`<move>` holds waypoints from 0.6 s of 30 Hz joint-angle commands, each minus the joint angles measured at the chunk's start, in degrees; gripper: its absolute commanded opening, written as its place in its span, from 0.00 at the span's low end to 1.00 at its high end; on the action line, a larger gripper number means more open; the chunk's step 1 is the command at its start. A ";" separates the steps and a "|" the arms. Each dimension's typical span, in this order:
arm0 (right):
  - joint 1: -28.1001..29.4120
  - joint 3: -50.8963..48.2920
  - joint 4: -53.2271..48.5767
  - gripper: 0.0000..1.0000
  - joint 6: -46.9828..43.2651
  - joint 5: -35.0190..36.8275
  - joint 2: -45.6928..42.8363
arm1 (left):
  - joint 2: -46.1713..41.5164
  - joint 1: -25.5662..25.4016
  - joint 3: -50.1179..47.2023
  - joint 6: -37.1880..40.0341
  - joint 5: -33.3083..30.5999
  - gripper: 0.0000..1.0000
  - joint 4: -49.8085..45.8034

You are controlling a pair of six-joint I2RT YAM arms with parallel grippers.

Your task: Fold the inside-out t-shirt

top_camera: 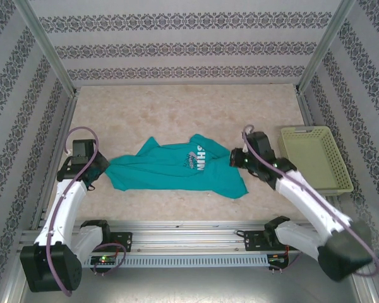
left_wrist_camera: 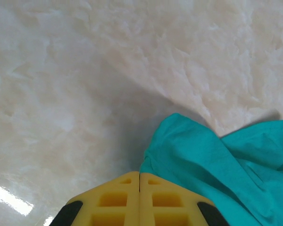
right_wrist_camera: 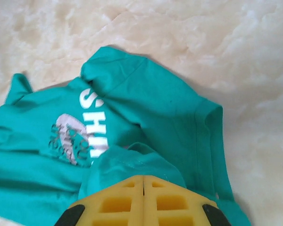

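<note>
A teal shirt (top_camera: 170, 172) is lying crumpled across the middle of a pale marbled table (top_camera: 177, 107), strung out between two robot arms. The left gripper (top_camera: 96, 169) is pinching the shirt's left end, where the cloth is tapering to a narrow point. Seen from the left wrist, the yellow jaws are pressing together, with fabric spilling out to their right. The right gripper (top_camera: 235, 158) is gripping the shirt's right side. In the right wrist view its jaws are pressing together on a small hump of fabric bunching over the fingertips. White lettering (top_camera: 199, 156) is showing on the shirt's upper face, near the right gripper, beside a rounded white-and-grey print. One lower corner of the shirt is trailing toward the table's near edge, on the right. A pale yellow-green basket (top_camera: 312, 158) is sitting apart from the shirt at the table's right edge, beyond the right arm.
</note>
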 commanded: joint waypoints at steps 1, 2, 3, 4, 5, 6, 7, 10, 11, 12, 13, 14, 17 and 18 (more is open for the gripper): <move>1.10 -8.17 -8.67 0.00 5.32 2.65 -7.34 | -2.45 1.29 -1.89 -1.10 -3.86 0.00 -0.66; 1.23 -10.83 -9.16 0.00 7.75 1.59 -9.66 | -2.91 1.38 -2.55 -1.44 -4.33 0.00 -0.61; 1.37 -13.48 -9.13 0.00 10.04 0.51 -11.27 | -3.27 1.43 -3.30 -1.74 -4.62 0.00 -0.40; 1.49 -16.32 -8.49 0.00 12.83 -0.77 -12.95 | -3.65 1.41 -3.95 -2.23 -4.96 0.00 -0.24; 1.55 -19.02 -6.87 0.00 15.47 -2.15 -14.16 | -3.92 1.48 -4.58 -2.52 -5.08 0.00 -0.05; 1.53 -21.04 -5.34 0.00 17.25 -2.75 -14.64 | -4.02 1.47 -5.00 -2.95 -5.17 0.00 0.15; 1.33 -23.37 -4.54 0.00 18.57 -2.56 -14.82 | -4.12 1.45 -5.28 -3.08 -5.11 0.00 0.34; -0.57 -22.67 -5.14 0.15 17.07 0.11 -14.59 | -3.45 1.47 -5.14 -2.86 -4.74 0.00 0.59; -1.82 -21.89 -4.88 0.23 15.92 -0.32 -14.36 | -3.17 1.48 -4.79 -2.62 -4.65 0.00 0.35; -3.11 -19.94 -4.99 0.29 14.95 -0.65 -13.97 | -3.00 1.47 -4.49 -2.40 -4.65 0.00 0.19; -4.00 -19.04 -5.12 0.32 14.48 -1.00 -13.68 | -3.15 1.48 -4.31 -2.30 -4.65 0.00 0.13; -5.07 -17.81 -5.09 0.35 13.70 -2.04 -13.19 | -3.24 1.48 -4.13 -2.16 -4.73 0.00 -0.06; -5.92 -15.67 -4.41 0.42 12.97 -2.98 -11.99 | -3.38 1.47 -3.85 -1.95 -4.83 0.00 -0.38; -5.89 -15.66 -3.78 0.43 13.02 -3.36 -11.46 | -3.32 1.48 -3.90 -2.02 -4.94 0.00 -0.29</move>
